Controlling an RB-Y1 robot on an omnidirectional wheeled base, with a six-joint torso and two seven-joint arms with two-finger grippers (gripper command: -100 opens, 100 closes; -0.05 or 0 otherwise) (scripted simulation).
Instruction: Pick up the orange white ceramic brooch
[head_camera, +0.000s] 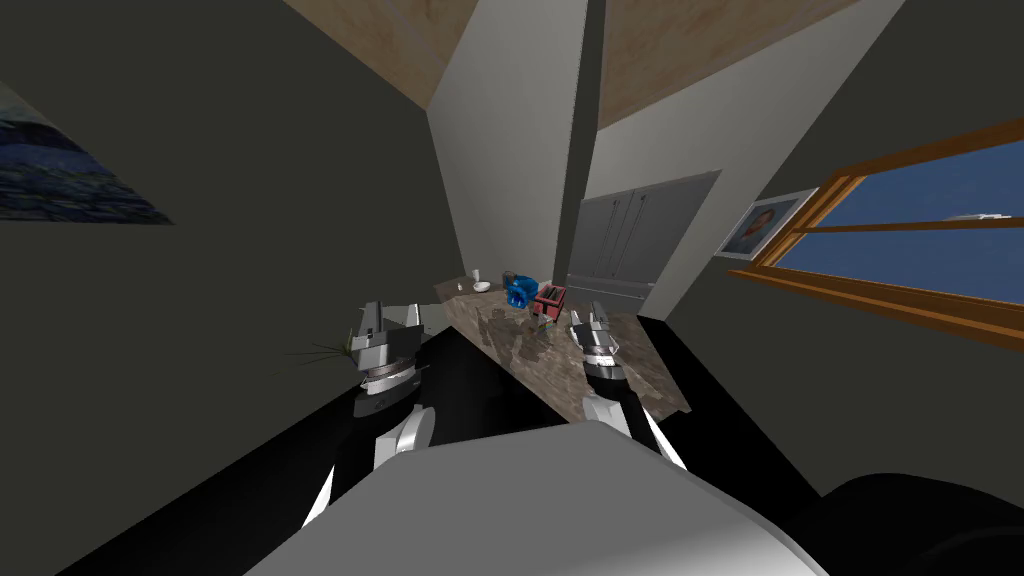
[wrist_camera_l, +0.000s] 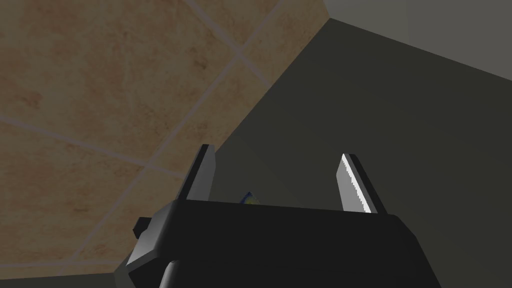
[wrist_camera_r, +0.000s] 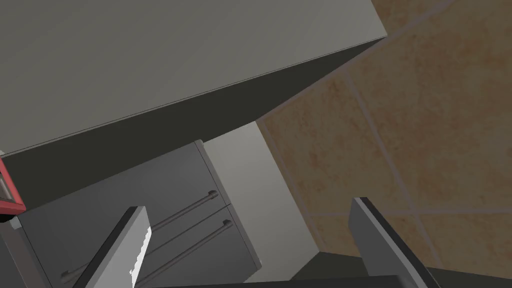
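Since I cannot pick the brooch out among the small things on the surface (head_camera: 640, 372), I guess it lies up by the bowl (head_camera: 482, 287), the blue thing (head_camera: 519, 290) and the red box (head_camera: 550, 300). The left jaws and the right jaws stand wide and empty, the right over the surface near the box. A blind reach could knock that clutter or pinch the wrong thing. Grey walls, a grey cabinet (head_camera: 630, 245) and a wood-framed window (head_camera: 900, 235) close the room.
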